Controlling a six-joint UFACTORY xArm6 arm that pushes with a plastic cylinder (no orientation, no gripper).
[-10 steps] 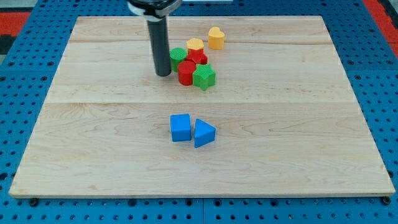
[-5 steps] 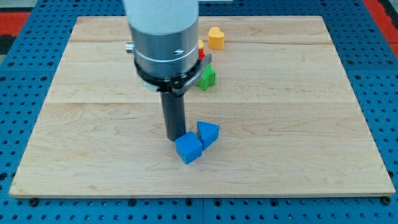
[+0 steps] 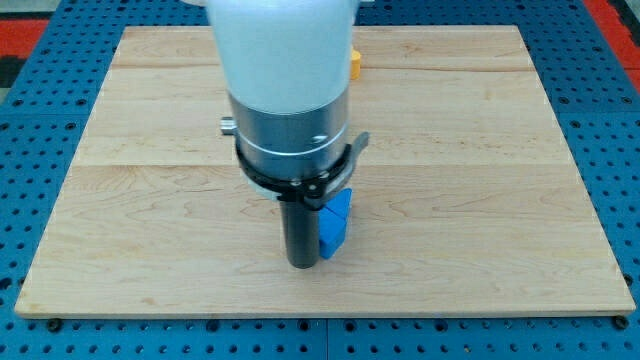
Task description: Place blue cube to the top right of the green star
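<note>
My tip [image 3: 302, 264] rests on the wooden board [image 3: 480, 150] near the view's bottom centre. Blue block surface [image 3: 334, 226] shows right against the rod's right side. I cannot tell whether it is the blue cube, the blue triangle, or both pressed together. The arm's wide grey and white body covers the board's middle. It hides the green star and the red and green blocks around it.
A sliver of a yellow block [image 3: 355, 64] shows at the view's top, just right of the arm's body. The board lies on a blue pegboard surface [image 3: 620, 180].
My tip has moved from beside the block cluster at the top down to the blue blocks and past them toward the view's bottom. The blue cube was pushed down and right.
</note>
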